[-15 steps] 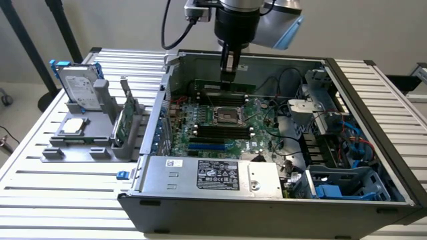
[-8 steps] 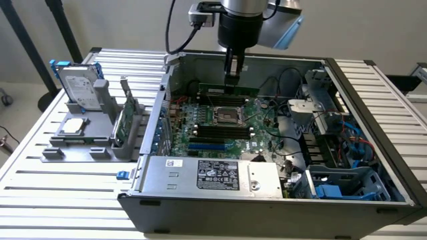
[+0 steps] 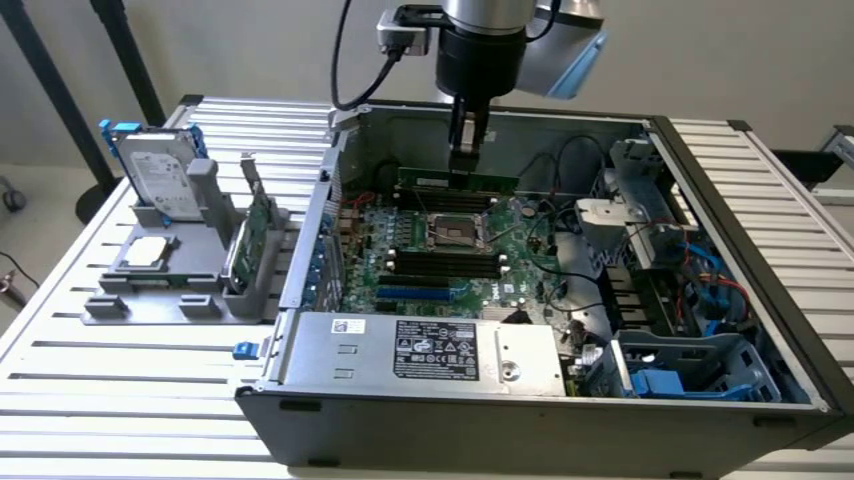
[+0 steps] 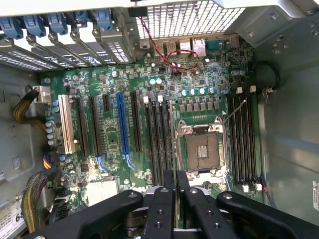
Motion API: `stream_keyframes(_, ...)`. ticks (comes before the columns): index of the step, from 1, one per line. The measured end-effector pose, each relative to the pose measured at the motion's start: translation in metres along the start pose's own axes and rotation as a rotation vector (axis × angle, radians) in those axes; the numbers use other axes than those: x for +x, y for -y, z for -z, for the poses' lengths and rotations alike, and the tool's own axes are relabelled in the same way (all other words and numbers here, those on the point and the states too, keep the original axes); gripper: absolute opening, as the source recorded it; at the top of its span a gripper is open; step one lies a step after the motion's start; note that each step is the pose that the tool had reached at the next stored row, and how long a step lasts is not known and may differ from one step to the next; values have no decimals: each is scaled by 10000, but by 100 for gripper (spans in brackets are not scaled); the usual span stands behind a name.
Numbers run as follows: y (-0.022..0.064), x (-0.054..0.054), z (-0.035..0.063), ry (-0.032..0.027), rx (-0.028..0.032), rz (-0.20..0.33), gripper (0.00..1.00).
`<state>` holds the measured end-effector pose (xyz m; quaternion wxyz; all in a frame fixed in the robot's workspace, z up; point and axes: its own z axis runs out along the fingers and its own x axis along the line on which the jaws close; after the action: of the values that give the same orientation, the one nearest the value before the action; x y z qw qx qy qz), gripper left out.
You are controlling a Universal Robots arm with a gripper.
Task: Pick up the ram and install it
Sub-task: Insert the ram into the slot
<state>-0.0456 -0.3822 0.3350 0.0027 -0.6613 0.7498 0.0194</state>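
Note:
The ram [image 3: 458, 181] is a long green stick with dark chips. It hangs level inside the open computer case, above the motherboard [image 3: 521, 262], near the far wall. My gripper [image 3: 462, 160] comes straight down on the stick's middle and is shut on its top edge. In the wrist view my gripper [image 4: 175, 191] has its black fingers [image 4: 162, 204] pressed together on a thin edge. Below them lie the CPU socket [image 4: 202, 149] and two banks of black memory slots [image 4: 159, 139], [image 4: 242, 137]. In the exterior view one bank of memory slots [image 3: 441, 264] sits nearer than the CPU socket [image 3: 455, 231] and the other beyond it.
A grey stand [image 3: 174, 285] on the exterior view's left holds a hard drive in a blue frame [image 3: 158, 172], a green expansion card [image 3: 254, 240] and a silver chip [image 3: 144, 252]. The power supply [image 3: 427, 350] fills the case's near side. Cables and drive cages [image 3: 667, 290] crowd its right.

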Motion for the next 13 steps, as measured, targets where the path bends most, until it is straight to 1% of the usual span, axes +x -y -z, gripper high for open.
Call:
stream_keyframes(8, 0, 0, 0, 0, 0, 0, 14)
stream_keyframes(9, 0, 0, 0, 0, 7, 1, 14)
stream_keyframes(10, -3, 1, -3, -1, 62, 3, 14)
stream_keyframes(11, -3, 2, -15, 0, 92, 3, 14)
stream_keyframes(13, -3, 16, -47, 0, 100, 4, 14)
